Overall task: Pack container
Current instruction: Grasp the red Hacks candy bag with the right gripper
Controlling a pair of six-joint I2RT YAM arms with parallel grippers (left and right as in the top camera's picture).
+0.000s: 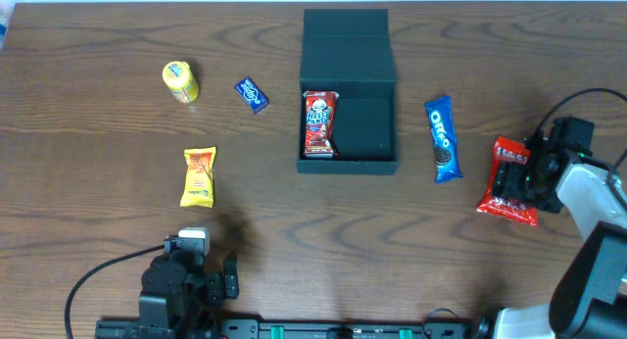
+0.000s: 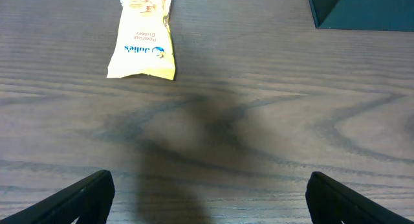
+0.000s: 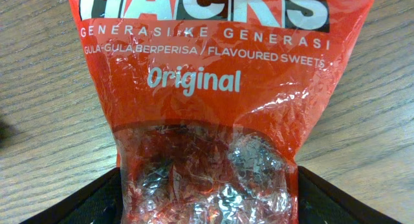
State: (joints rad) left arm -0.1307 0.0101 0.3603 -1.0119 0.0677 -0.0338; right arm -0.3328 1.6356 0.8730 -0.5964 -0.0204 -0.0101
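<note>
Gaping open, the teal container (image 1: pixel 370 128) holds apparently one red packet (image 1: pixel 319 123).

desk (image 1: pixel 343 241): dark wood grain | container (image 1: pixel 346 50): landmark, mid-back | small blue packet (image 1: pixel 252 94), round yellow packet (image 1: pixel 180 81): left of container | yellow Julie's packet (image 1: pixel 199 176): left-front of container | Oreo packet (image 1: pixel 443 138): just right of container | red Hacks bag (image 1: pixel 507 182): farther right

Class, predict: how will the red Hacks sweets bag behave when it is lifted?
The red Hacks bag probably sags: its film looks thin and crinkled. Loose wrapped sweets show through the clear lower part, so contents may shift. The glossy film might slip in the right tool.
</note>
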